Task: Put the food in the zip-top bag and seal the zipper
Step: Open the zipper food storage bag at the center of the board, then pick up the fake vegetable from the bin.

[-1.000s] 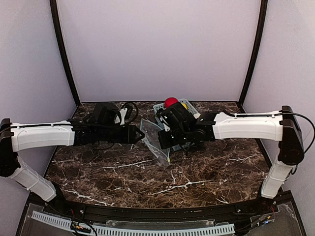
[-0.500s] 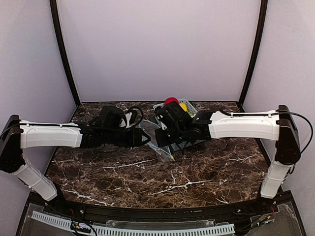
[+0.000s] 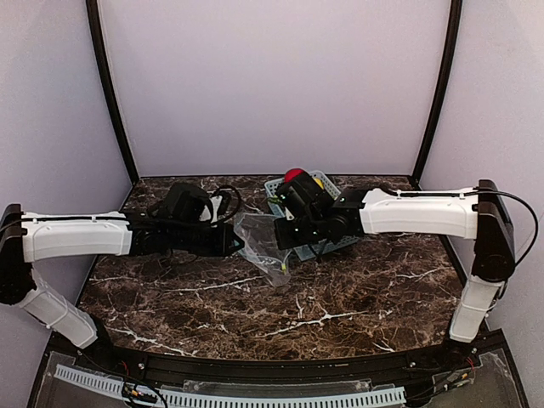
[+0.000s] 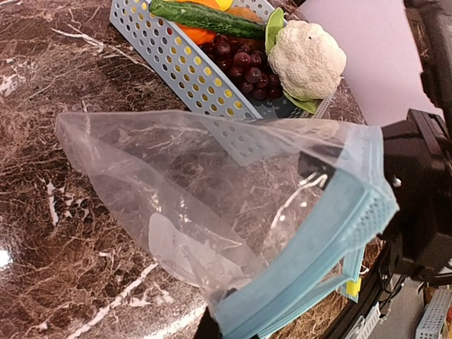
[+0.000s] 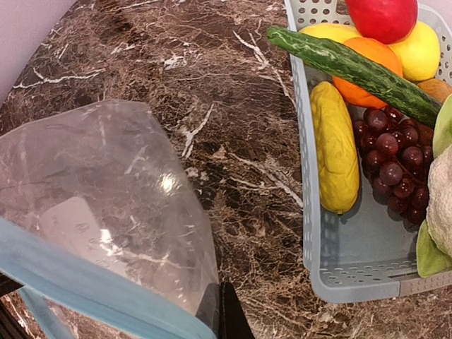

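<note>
Pulling back leftward, the left end effector (image 3: 238, 242) had stretched the zip-top bag (image 3: 260, 240) open over the worktop (image 3: 297, 314); it and the right end effector (image 3: 280, 234) clenched the zipper (image 4: 318, 268). Cauliflower (image 4: 307, 60), banana (image 5: 334, 148) and grapes (image 5: 392, 159) lay in the lattice basket (image 5: 311, 212); fingertips (image 5: 222, 314) barely showed.

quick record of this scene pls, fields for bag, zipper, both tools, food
bag: zip-top bag held up between both tools, mouth open, nothing inside
zipper: zipper unsealed
left tool: left tool shut on the bag's mouth edge
right tool: right tool shut on the opposite edge
food: cauliflower and banana in the basket, next to the grapes
</note>
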Tool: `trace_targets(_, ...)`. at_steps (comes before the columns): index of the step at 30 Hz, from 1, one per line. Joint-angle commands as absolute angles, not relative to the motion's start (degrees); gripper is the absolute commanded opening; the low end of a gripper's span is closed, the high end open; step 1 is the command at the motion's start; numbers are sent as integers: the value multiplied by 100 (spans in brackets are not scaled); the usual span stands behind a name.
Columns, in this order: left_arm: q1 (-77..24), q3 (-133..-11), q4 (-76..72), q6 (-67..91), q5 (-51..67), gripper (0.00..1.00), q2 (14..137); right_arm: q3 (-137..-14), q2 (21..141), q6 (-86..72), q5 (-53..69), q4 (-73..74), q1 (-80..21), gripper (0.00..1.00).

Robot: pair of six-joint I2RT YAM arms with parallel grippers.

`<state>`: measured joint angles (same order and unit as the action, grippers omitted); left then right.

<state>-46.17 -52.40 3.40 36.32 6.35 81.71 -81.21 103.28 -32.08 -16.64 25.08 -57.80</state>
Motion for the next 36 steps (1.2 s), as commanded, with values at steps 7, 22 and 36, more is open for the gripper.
trace_targets(7,-3960,-6291,2041,2377,1466,1,8211,-8366,10656,-3036,-615,2067,-5365,0)
trace_targets(22,-3186,-7039,2582,1171,1667,1,8998,-7229,8680,-2260,971,1513,-5217,99)
trace_targets(36,-3085,-6956,2604,831,1793,1,8869,-6064,8174,-2638,1062,1991,-2732,99)
